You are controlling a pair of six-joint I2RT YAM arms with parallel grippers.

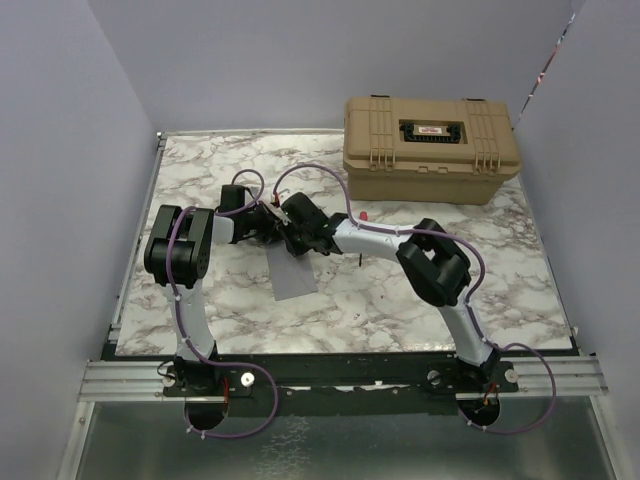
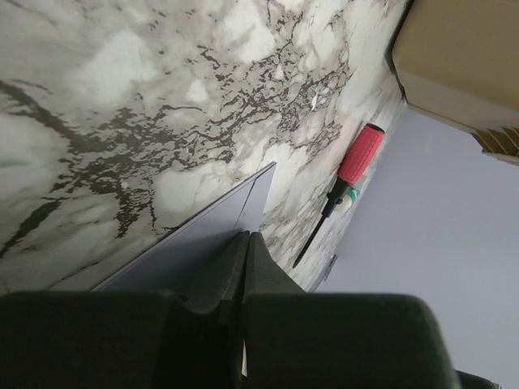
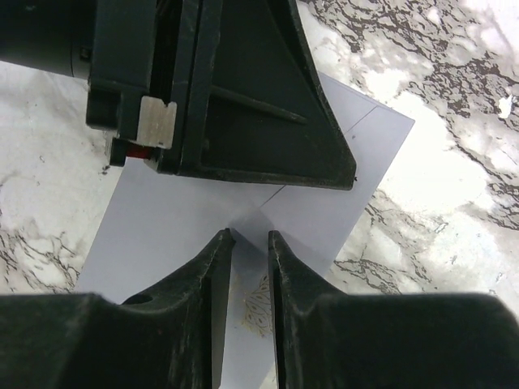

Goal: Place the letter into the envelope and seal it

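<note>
Envelope (image 1: 292,270): plain grey, flat, faint fold creases, left of centre over table (image 1: 400,300). We note left gripper (image 2: 246,243) fingers closed together on its edge; right gripper (image 3: 250,239) fingers slightly parted at its upper end, contact unclear.

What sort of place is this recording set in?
Probably a robotics lab test cell: a white-and-grey marble-patterned tabletop enclosed by plain pale grey wall panels, with an aluminium mounting rail along its near edge.

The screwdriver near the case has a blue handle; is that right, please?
Not quite: the screwdriver has a red handle, not a blue one, as the left wrist view shows; it does lie near the case.
</note>
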